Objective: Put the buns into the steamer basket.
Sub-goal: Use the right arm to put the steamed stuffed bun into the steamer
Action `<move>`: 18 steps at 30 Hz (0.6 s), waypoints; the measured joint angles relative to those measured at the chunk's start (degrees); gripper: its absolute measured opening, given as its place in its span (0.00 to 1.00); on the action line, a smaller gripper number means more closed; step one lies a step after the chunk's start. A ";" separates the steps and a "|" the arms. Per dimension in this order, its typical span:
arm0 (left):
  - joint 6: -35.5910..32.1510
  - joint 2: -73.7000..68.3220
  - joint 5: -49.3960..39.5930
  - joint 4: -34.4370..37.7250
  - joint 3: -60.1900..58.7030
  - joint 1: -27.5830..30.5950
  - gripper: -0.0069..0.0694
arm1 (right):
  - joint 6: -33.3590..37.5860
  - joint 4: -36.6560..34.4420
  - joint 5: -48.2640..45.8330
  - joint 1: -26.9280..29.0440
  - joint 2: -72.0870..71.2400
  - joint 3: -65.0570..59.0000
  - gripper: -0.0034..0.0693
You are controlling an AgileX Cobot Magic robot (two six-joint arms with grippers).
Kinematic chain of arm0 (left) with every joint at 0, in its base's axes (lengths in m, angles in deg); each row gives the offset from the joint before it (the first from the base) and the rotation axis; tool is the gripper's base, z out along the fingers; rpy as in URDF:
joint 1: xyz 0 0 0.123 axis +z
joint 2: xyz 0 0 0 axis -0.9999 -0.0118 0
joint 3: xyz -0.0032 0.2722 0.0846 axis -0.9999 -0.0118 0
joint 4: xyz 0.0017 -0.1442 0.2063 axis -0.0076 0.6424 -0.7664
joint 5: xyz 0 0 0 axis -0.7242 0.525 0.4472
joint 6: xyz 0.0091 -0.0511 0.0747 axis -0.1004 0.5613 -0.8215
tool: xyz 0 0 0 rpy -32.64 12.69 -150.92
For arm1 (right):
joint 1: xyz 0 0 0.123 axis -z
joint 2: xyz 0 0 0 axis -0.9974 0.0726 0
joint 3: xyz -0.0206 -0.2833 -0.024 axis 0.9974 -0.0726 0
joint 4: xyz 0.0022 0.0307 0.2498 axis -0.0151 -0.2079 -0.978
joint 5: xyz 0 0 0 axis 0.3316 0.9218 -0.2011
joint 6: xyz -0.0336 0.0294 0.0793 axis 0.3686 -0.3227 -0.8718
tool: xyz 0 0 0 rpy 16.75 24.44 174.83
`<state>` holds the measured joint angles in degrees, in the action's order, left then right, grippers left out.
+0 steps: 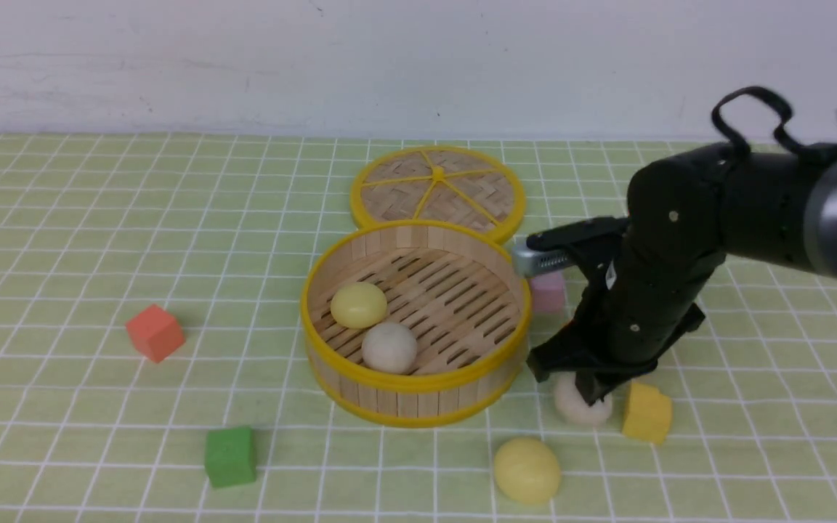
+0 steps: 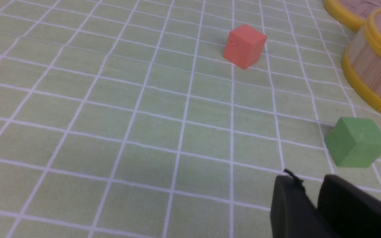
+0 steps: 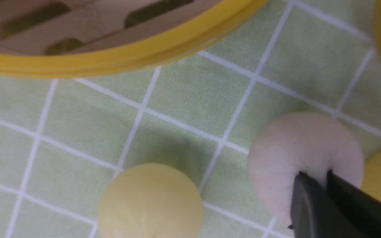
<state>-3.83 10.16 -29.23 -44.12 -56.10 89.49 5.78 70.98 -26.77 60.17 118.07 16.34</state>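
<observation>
The steamer basket [image 1: 415,383] stands mid-table with a pale yellow bun [image 1: 358,304] and an off-white bun [image 1: 389,347] on its slatted floor. To its right, just above the cloth, is another off-white bun [image 1: 580,410] [image 3: 296,145]. My right gripper [image 1: 589,392] [image 3: 314,173] is lifting it, its fingers shut on the bun and pressed into its soft top. A second pale yellow bun [image 1: 527,470] [image 3: 150,201] rests free in front of the basket. My left gripper [image 2: 306,180] shows only in its wrist view, fingers slightly apart, nothing between them.
The woven lid [image 1: 437,189] lies behind the basket. A yellow cube [image 1: 647,412] sits right beside the gripped bun, and a pink cube [image 1: 548,290] is by the basket's right wall. A red cube [image 1: 155,332] and a green cube [image 1: 230,455] are on the left.
</observation>
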 joint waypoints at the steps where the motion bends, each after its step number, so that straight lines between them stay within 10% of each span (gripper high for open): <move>1: 0.00 0.00 0.00 0.00 0.00 0.00 0.26 | 0.00 0.00 -0.26 0.00 -1.54 0.27 0.05; 18: 0.00 0.00 0.00 0.00 0.00 0.00 0.28 | 2.37 -6.63 12.02 0.00 4.12 19.05 0.05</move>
<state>-3.83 10.16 -29.23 -44.12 -56.10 89.49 8.15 64.36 -14.75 60.17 122.20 35.39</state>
